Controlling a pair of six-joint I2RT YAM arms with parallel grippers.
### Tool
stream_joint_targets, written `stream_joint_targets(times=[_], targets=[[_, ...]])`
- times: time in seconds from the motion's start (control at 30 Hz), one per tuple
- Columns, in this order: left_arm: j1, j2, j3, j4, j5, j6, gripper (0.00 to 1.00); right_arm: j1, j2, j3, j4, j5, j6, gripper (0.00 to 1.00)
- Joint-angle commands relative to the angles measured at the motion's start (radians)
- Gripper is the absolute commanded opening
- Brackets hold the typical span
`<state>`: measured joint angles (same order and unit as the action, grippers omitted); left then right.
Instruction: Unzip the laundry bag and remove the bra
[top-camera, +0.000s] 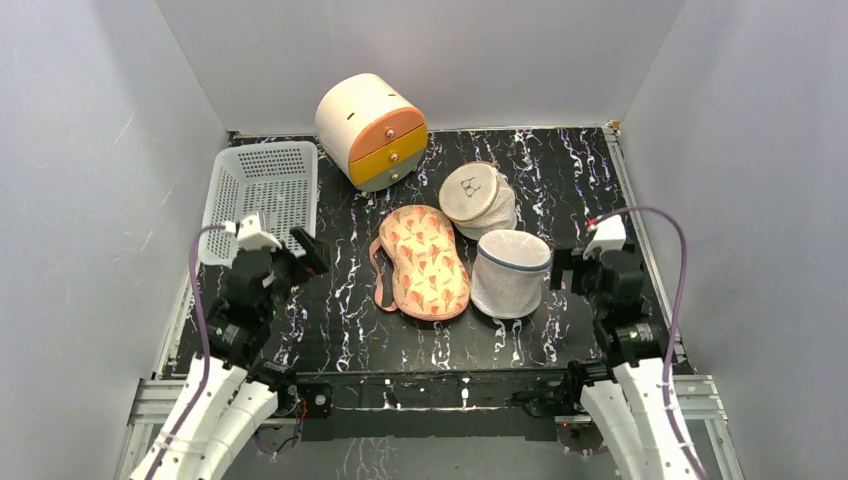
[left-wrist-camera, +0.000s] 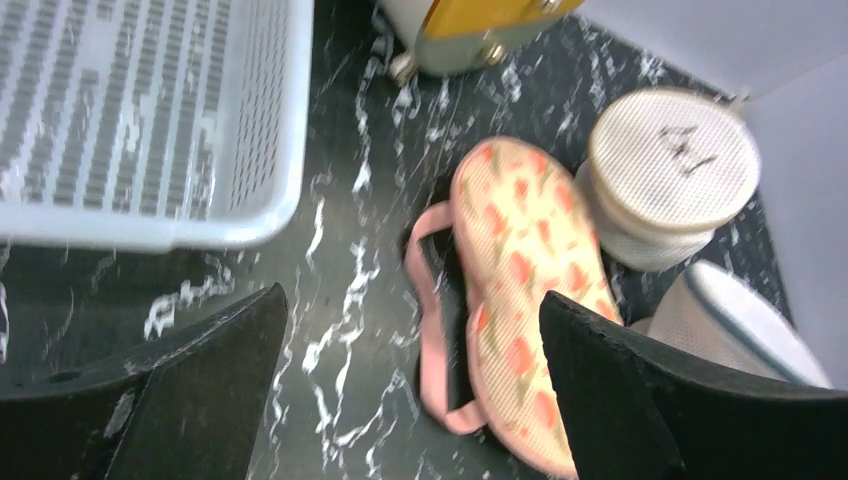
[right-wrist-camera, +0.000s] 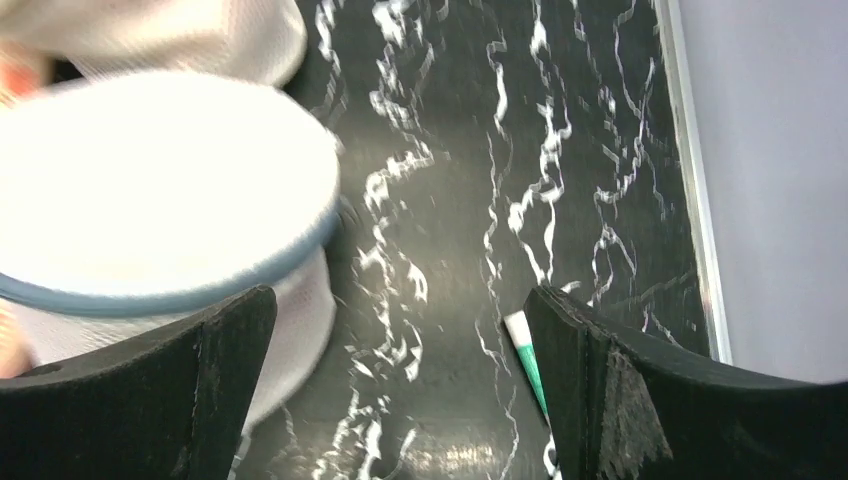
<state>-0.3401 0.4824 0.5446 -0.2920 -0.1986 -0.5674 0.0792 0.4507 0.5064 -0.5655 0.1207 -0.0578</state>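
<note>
The laundry bag (top-camera: 511, 272), white fine mesh with a blue-grey rim band, stands upright right of centre; it also shows in the right wrist view (right-wrist-camera: 150, 190) and the left wrist view (left-wrist-camera: 740, 325). Its lid looks closed and no bra shows. My right gripper (top-camera: 562, 270) is open and empty, hovering just right of the bag; its fingers (right-wrist-camera: 620, 400) frame bare table. My left gripper (top-camera: 305, 252) is open and empty at the left, its fingers (left-wrist-camera: 200, 390) above the table beside a patterned case with a strap.
A beige round mesh pouch (top-camera: 476, 198) with a bra icon leans behind the bag. A white perforated basket (top-camera: 262, 190) sits far left. A rounded drawer box (top-camera: 371, 130) stands at the back. A small green-and-white strip (right-wrist-camera: 525, 355) lies near the right gripper.
</note>
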Motion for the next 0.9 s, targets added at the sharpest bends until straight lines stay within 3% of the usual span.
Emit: stream_joint_targets(times=[0.0, 0.23, 0.47, 0.77, 0.87], targets=[[0.019, 0.148, 0.211, 0.002, -0.011, 0.082, 0.97, 0.052, 0.139, 0.234, 0.016, 0.005, 0.127, 0.98], [0.038, 0.35, 0.467, -0.012, 0.033, 0.153, 0.98, 0.114, 0.34, 0.516, 0.031, -0.009, 0.241, 0.98], [0.05, 0.539, 0.625, -0.114, 0.098, 0.219, 0.98, 0.148, 0.46, 0.636, 0.068, -0.054, 0.372, 0.98], [0.055, 0.628, 0.592, -0.148, 0.311, 0.235, 0.98, 0.172, 0.583, 0.661, 0.119, -0.291, 0.398, 0.98], [0.057, 0.641, 0.556, -0.139, 0.387, 0.212, 0.98, 0.265, 0.647, 0.677, 0.125, -0.308, 0.396, 0.98]])
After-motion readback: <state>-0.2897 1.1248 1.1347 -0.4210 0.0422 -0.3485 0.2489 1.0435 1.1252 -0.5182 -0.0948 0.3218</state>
